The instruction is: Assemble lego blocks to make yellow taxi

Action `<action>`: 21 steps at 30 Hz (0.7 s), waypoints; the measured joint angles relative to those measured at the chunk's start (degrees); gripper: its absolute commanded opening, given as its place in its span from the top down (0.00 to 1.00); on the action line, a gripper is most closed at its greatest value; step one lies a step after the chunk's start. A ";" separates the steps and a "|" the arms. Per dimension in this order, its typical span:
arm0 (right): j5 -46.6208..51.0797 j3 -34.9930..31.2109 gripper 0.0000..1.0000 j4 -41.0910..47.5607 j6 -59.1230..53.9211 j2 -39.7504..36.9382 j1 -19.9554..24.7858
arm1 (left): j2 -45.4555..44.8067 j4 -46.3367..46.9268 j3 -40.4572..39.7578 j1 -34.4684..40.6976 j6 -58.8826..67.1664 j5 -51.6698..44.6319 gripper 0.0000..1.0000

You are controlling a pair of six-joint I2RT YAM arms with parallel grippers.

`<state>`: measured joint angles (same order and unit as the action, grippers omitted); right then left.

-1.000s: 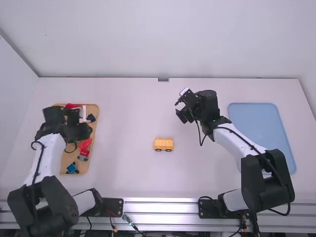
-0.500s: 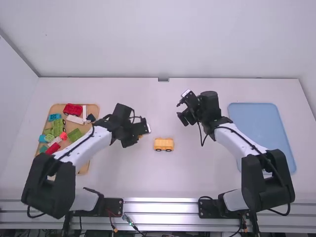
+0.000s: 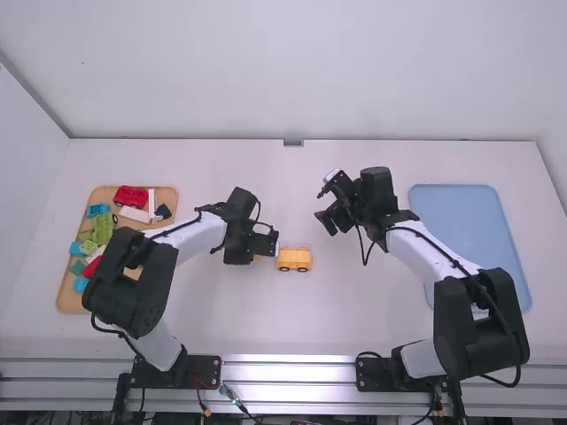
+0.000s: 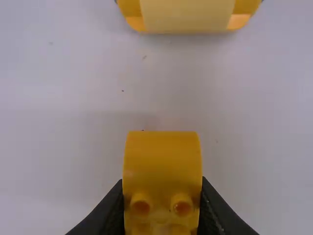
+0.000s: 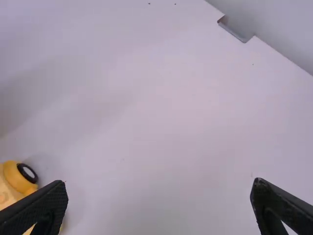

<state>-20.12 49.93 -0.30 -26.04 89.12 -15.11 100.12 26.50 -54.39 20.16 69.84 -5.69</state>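
Left gripper (image 3: 258, 256) is clamped on a yellow block (image 4: 164, 159) with a rounded face and studs, just left of the yellow wheeled base (image 3: 294, 258) in the high view. Left wrist view has table between block and base, so they're apart. Block looks held a bit above the table, but height's hard to read from here. Base sits on the white table (image 3: 221, 310), mid-table, wheels down. Right gripper (image 3: 332, 221) is empty, fingers wide, over the table near the base, farther out and to its right. Wooden tray (image 3: 69, 300) at far left holds red, green, blue and white pieces. Blue tray (image 3: 461, 221) lies at right.
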 measured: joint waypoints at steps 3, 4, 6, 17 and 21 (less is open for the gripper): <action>-0.35 0.00 0.01 0.79 -0.04 0.00 -0.15 | 0.92 1.29 0.00 0.00 1.38 -0.79 0.91; -0.50 0.00 0.01 0.96 -0.02 0.00 -0.15 | 0.96 1.40 0.02 0.00 1.70 -1.36 0.90; -0.55 0.00 0.01 1.18 0.04 0.00 -0.15 | 0.98 1.29 0.02 0.00 2.05 -2.62 0.84; -0.55 0.00 0.01 1.66 0.07 0.00 -0.15 | 0.98 3.02 0.02 0.00 2.64 -6.82 0.01; -0.55 0.00 0.01 1.84 0.17 0.00 -0.15 | 0.98 2.62 0.02 0.00 2.45 -7.21 0.01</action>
<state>-20.67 49.93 1.54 -25.87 89.12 -15.27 101.10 29.12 -54.37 20.16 72.29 -12.91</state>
